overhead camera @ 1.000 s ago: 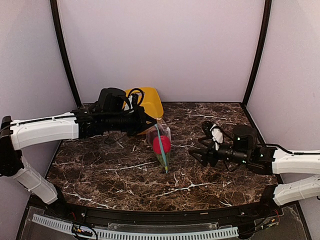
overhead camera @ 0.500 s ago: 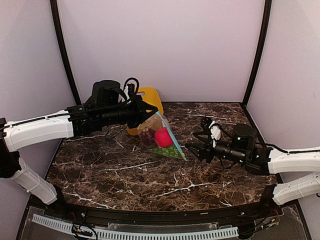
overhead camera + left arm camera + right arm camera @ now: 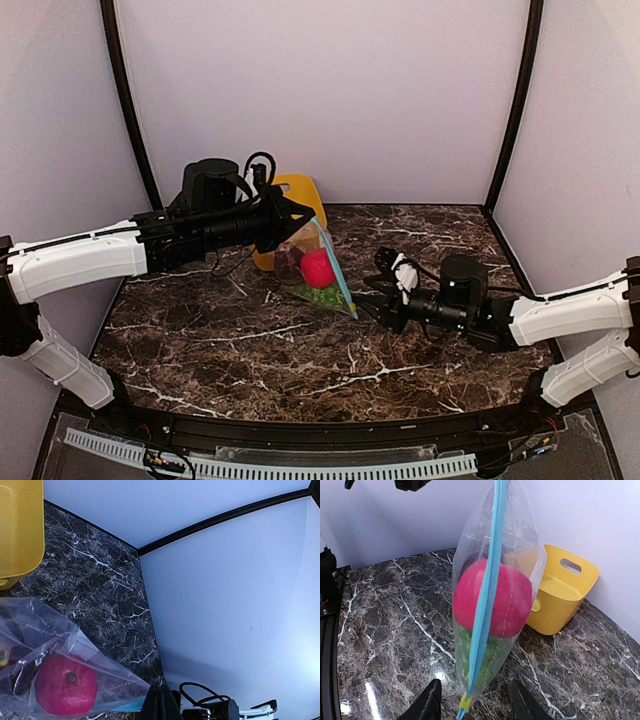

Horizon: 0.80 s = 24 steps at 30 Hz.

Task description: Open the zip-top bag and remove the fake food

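The clear zip-top bag (image 3: 318,270) hangs tilted over the table, its top corner pinched in my shut left gripper (image 3: 303,222). The left wrist view shows those black fingertips (image 3: 160,706) shut on the bag (image 3: 75,647) by its teal strip. Through the plastic I see the fake food: a red fruit (image 3: 318,268), green grapes (image 3: 322,295) and a dark purple piece (image 3: 290,258). My right gripper (image 3: 366,304) is at the bag's lower corner. In the right wrist view its fingers (image 3: 428,706) stand apart on either side of the teal zip strip (image 3: 487,605) and yellow slider (image 3: 465,701).
A yellow plastic bin (image 3: 300,195) stands at the back of the dark marble table (image 3: 250,350), just behind the bag; it also appears as the yellow bin (image 3: 560,592) in the right wrist view. Pale walls close in the back and both sides.
The left gripper has lifted and turned the bag, so it now hangs broadside. The right arm has moved left up to the bag's lower corner, and its fingers have drawn closer together.
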{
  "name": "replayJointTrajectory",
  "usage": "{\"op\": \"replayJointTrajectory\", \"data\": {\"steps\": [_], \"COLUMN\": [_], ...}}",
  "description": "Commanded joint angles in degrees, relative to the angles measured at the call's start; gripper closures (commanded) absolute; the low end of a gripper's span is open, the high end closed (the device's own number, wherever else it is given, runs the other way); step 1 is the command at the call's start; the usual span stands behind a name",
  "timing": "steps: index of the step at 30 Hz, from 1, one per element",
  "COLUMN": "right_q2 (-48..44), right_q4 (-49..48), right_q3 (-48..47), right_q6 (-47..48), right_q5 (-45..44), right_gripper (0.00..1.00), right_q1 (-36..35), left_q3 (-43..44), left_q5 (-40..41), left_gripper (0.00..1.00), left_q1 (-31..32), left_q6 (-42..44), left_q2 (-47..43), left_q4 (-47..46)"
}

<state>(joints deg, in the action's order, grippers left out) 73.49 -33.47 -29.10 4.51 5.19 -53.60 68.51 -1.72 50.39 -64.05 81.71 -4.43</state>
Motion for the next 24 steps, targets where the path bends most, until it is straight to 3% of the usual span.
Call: {"op": "replayJointTrajectory", "data": {"steps": [1, 11, 14, 18, 20, 24], "right_q2": [1.72, 7.61, 8.7, 9.07, 9.2, 9.6], "right_q4": [-4.04, -4.13, -3.95, -3.43, -2.8, -1.8], "right_q3": [-2.38, -6.61, -7.5, -7.89, -8.18, -8.66], "right_q6": [1.39, 3.11, 3.35, 3.92, 4.12, 4.19], "right_q5": [-0.42, -7.22, -8.26, -9.64, -10.27, -10.86], "right_gripper": [0.57, 0.76, 0.88, 0.97, 0.98, 0.91], "right_q1": [-2.41, -3.26, -3.25, -3.26, -3.26, -3.22], "left_q3": [-0.57, -1.45, -2.03, -2.66, -2.82, -3.23], "left_q5": [0.8, -0.17, -0.12, 0.4, 0.45, 0.29], "left_gripper": [0.99, 0.99, 0.99, 0.99, 0.99, 0.99], "left_q1": [0.09, 0.13, 0.15, 0.1, 0.12, 0.14], "left_q6": [-0.86, -1.8, -1.95, -1.84, -1.9, -1.97], "left_q2": [-2.44, -2.83, -3.16, -3.92, -4.15, -4.28], "left_q4": [-2.87, -4.57, -4.92, -5.18, -5.23, -5.66]}}
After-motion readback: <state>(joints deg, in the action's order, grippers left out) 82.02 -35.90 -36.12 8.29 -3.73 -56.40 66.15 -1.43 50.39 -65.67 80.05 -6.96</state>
